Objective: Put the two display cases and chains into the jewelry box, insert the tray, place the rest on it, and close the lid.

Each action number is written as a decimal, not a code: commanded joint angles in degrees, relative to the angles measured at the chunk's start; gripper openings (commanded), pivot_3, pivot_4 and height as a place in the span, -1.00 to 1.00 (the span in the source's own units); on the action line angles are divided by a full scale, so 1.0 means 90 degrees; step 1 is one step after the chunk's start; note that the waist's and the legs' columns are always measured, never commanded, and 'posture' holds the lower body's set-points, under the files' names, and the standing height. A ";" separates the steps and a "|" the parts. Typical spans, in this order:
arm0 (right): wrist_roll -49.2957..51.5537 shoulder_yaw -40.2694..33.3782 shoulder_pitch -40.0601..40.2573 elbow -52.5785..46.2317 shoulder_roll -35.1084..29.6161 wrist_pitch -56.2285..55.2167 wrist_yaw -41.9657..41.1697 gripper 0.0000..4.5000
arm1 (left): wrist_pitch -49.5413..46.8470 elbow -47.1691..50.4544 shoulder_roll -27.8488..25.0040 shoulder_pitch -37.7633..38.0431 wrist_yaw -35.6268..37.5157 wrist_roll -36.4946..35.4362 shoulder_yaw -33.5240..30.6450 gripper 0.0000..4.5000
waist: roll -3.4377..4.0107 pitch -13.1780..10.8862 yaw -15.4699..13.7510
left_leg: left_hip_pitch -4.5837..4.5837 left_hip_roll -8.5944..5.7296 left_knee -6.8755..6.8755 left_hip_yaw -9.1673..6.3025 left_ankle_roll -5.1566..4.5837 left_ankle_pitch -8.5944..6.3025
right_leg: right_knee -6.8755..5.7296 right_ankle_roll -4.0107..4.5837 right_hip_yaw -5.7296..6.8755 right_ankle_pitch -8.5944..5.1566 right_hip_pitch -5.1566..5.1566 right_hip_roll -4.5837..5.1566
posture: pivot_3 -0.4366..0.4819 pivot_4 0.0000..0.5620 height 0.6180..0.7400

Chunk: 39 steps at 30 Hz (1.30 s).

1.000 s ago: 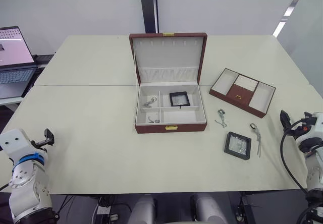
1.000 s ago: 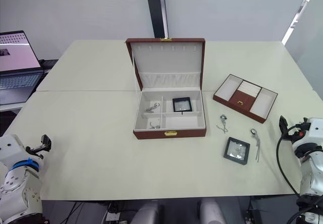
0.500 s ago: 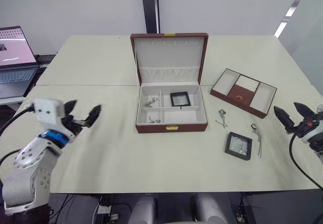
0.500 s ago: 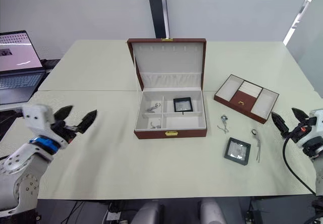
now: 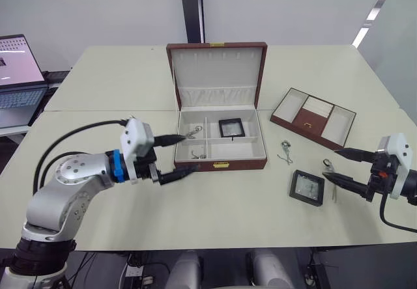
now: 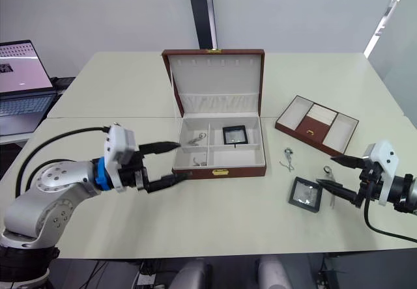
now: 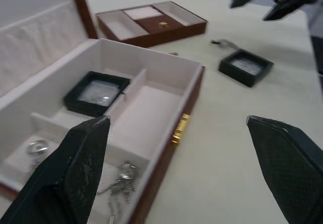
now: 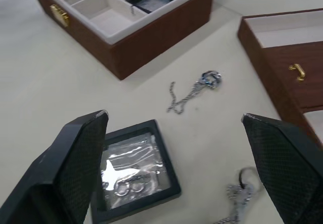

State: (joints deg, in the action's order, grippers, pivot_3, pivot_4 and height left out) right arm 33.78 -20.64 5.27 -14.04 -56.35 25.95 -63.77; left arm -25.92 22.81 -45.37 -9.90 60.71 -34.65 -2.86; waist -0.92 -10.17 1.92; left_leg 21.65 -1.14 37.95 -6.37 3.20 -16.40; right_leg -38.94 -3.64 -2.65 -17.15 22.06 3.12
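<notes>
Jewelry box (image 5: 220, 139): lid up, mid-desk; holds one display case (image 5: 231, 127) and two chains (image 5: 193, 131).
Tray (image 5: 313, 118): right of box, empty.
Second display case (image 5: 307, 187): desk, near right edge.
Left gripper (image 5: 177, 156): fingers spread.
Right gripper (image 5: 339, 167): fingers spread.

Jewelry box (image 5: 220, 139) at counter (image 5: 130, 94) centre; tray (image 5: 313, 118) to its right; display case (image 5: 307, 187) and two chains (image 5: 286, 152) before tray.

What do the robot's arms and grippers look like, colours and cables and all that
Both arms are silver-grey metal with rounded joints and white blocky wrist housings. The left arm has a bright blue ring at the wrist and a black cable looping beside it. Each gripper, left and right, has two pointed black fingers with a textured surface.
</notes>
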 commanded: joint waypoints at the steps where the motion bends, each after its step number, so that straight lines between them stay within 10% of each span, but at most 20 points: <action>1: -0.0116 0.0104 0.0185 -0.0538 -0.0162 -0.0067 -0.0224 1.00 | 0.0902 0.0078 -0.0087 0.0180 0.0829 0.0327 0.0307 0.99 | -0.0001 -0.0001 -0.0007 | 0.0001 0.0002 0.0000 -0.0002 0.0000 0.0000 | 0.0000 0.0000 0.0003 0.0000 0.0000 -0.0002 | -0.05 -0.47 1.00; 24: -0.1493 0.1452 0.0556 -0.0770 0.0352 -0.0759 0.0277 1.00 | 0.3791 -0.0767 0.0580 0.1182 0.2217 0.0795 0.0594 0.99 | -0.0005 -0.0003 -0.0016 | 0.0000 0.0001 0.0002 -0.0004 0.0000 0.0000 | 0.0003 0.0000 0.0005 0.0000 -0.0003 -0.0001 | -0.05 -0.47 1.00; 39: -0.1822 0.1578 0.0343 -0.0419 0.0504 -0.0959 0.0330 -0.81 | 0.4012 -0.0974 0.0750 0.1271 0.2022 0.0830 0.0584 1.00 | -0.0006 -0.0003 -0.0017 | -0.0001 0.0000 0.0002 -0.0005 -0.0001 0.0000 | 0.0003 0.0000 0.0006 0.0000 -0.0004 -0.0001 | -0.05 -0.47 1.00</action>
State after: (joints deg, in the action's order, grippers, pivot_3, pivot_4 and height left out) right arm 17.02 -5.56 8.52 -17.29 -51.63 18.13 -60.81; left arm 9.69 13.38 -38.84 1.56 79.32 -26.59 2.50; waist -0.97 -10.20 1.76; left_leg 21.63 -1.13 37.97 -6.41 3.19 -16.40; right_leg -38.92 -3.64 -2.59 -17.15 22.02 3.12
